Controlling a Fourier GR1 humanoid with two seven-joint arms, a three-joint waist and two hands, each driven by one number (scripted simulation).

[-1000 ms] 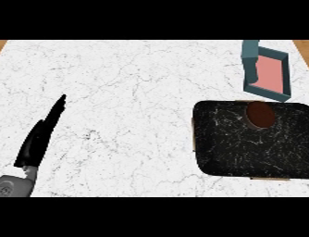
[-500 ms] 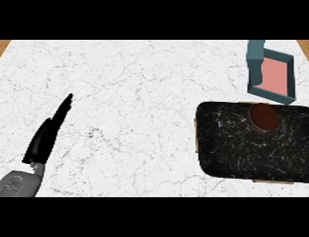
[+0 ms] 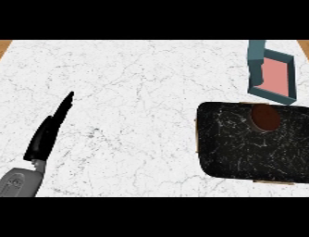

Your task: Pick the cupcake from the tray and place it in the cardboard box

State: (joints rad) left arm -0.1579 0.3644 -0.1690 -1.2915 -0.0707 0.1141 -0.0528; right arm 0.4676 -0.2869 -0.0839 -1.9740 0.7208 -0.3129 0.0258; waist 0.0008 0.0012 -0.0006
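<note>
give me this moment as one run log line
left hand shut, over counter at left | right hand not in view | cupcake on tray | box beyond tray, nothing in it

— Views on my rig?
— One: head view, looking steeply down at the white marble counter, high enough that I see wood past both far corners.
</note>
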